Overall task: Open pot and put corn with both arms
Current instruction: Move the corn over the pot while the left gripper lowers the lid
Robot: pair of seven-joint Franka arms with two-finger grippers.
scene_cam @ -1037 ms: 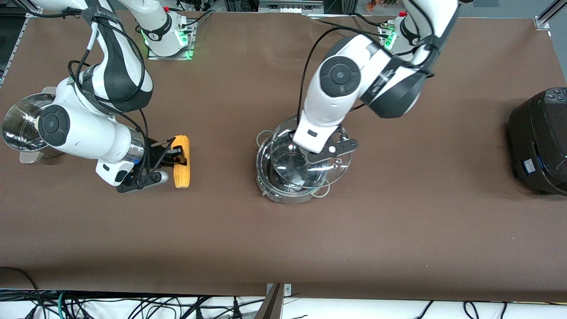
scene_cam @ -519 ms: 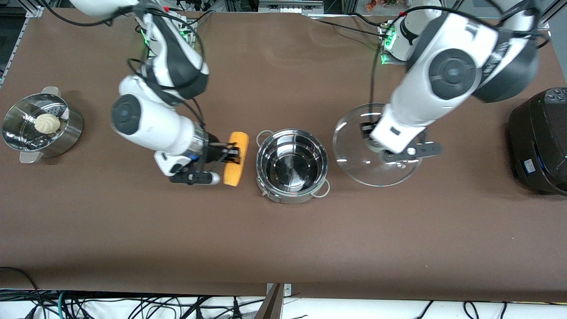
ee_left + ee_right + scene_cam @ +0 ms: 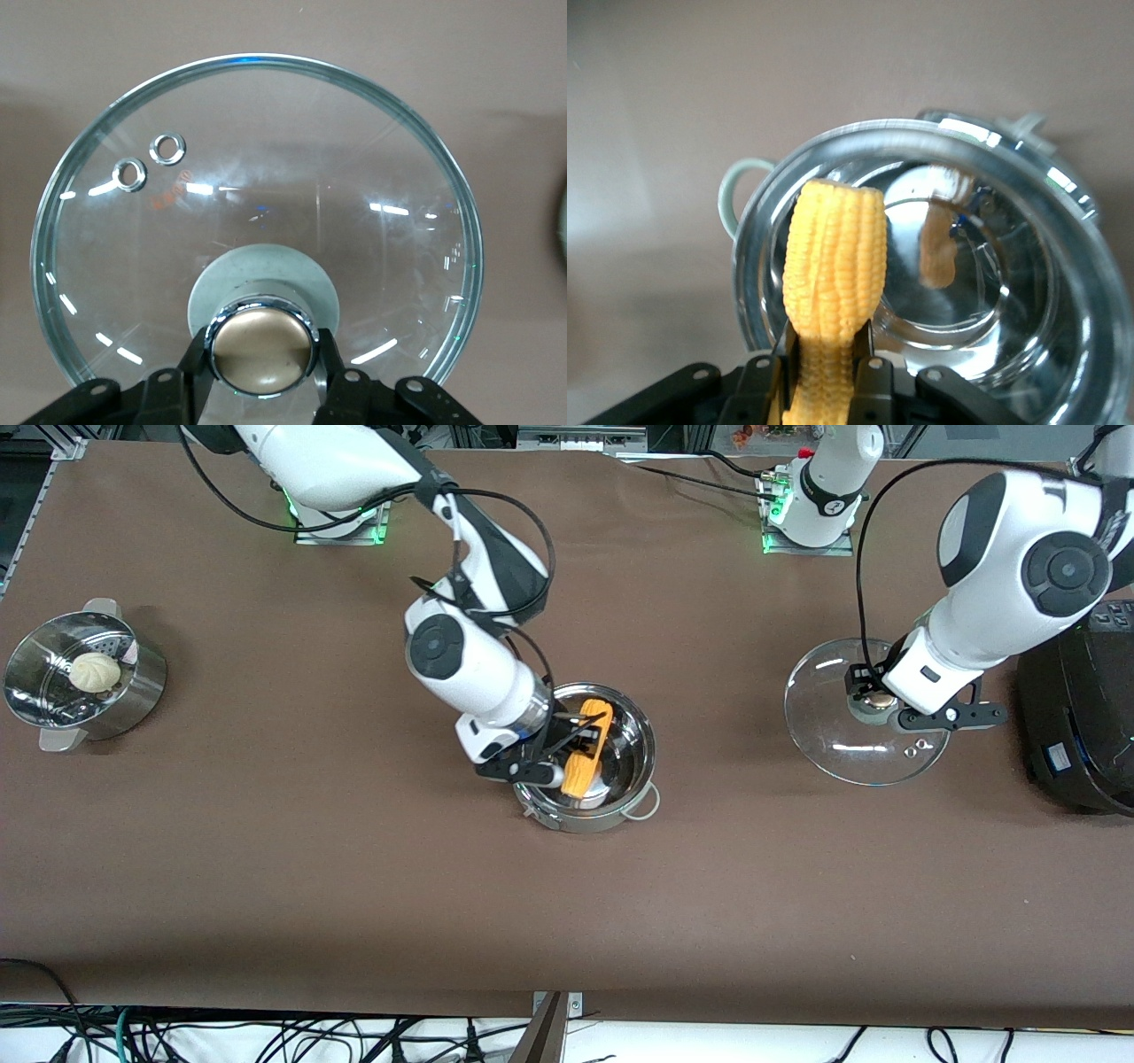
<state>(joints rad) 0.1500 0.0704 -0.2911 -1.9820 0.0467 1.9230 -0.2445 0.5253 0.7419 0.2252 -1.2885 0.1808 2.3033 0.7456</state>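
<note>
The steel pot (image 3: 633, 731) stands open at mid-table; it also shows in the right wrist view (image 3: 1063, 292). My right gripper (image 3: 571, 748) is shut on the yellow corn (image 3: 586, 760) and holds it over the pot's inside; the corn (image 3: 833, 266) points into the pot in the right wrist view. My left gripper (image 3: 877, 701) is shut on the tan knob (image 3: 262, 349) of the glass lid (image 3: 833, 731) and holds it over the table toward the left arm's end, beside the black cooker. The lid (image 3: 266, 186) fills the left wrist view.
A steel steamer vessel (image 3: 146, 691) with a white bun (image 3: 95, 670) stands at the right arm's end of the table. A big black cooker (image 3: 1085, 717) stands at the left arm's end, close to the lid.
My right gripper carried the corn from the table beside the pot to over the pot's inside. My left gripper moved the lid off the pot toward the black cooker.
</note>
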